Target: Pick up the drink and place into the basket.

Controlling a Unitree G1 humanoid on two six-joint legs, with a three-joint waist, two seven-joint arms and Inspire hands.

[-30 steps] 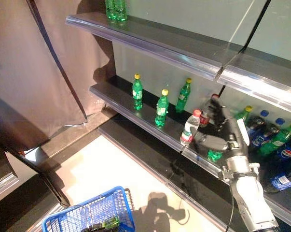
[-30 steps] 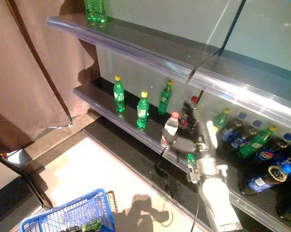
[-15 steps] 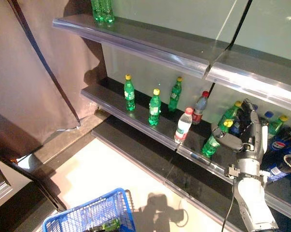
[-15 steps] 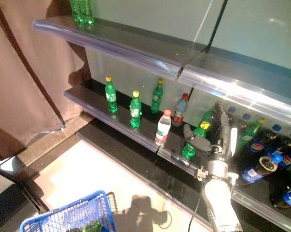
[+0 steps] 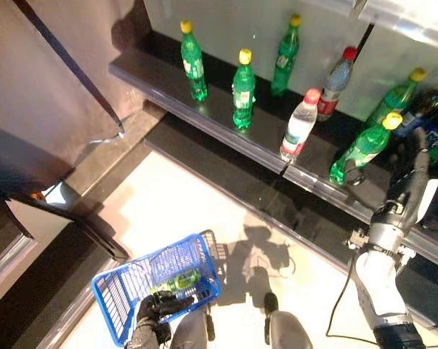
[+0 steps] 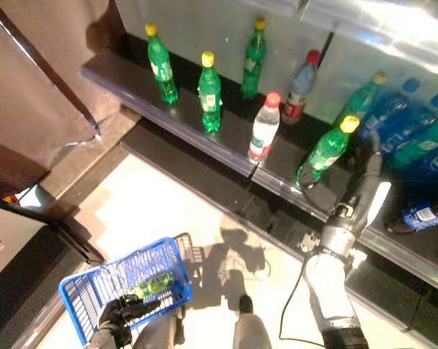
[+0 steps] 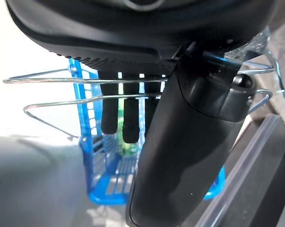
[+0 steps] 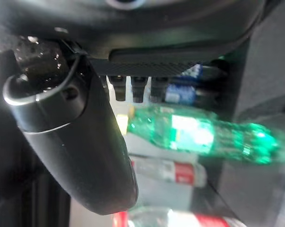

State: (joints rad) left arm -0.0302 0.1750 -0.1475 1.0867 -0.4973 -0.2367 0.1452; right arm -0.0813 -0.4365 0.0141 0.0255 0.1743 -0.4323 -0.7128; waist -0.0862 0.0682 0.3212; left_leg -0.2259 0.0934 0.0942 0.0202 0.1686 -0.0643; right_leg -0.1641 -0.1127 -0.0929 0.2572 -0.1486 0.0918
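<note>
At the lower left, the left hand (image 5: 155, 308) is curled round the wire handle (image 7: 85, 99) of the blue basket (image 5: 124, 285), which hangs low over the pale floor (image 5: 168, 218); its fingers (image 7: 131, 118) hook over the thin wires in the left wrist view. Inside the basket lies one green bottle (image 5: 176, 280) on its side. Beyond the floor, the dark lower shelf (image 5: 153, 76) runs from upper left down to the right. On it, from the left, stand three upright green bottles with yellow caps: the first (image 5: 192, 51) nearest the curtain side, the second (image 5: 243, 89) closer to the shelf's front edge, the third (image 5: 286, 46) back by the rear wall. Next comes a clear bottle with a red cap (image 5: 298, 125) at the front edge, and behind it another red-capped bottle (image 5: 336, 73). Further right, a green drink bottle (image 5: 361, 147) with a yellow cap stands near the shelf's front, with a second green one (image 5: 397, 96) behind it and blue-capped dark bottles (image 6: 415, 123) beyond. The right hand (image 5: 410, 173) is raised just beside that drink, its fingers (image 8: 133, 90) extended and loose, grasping nothing; the right wrist view shows the green bottle past the fingertips, apart from them.
</note>
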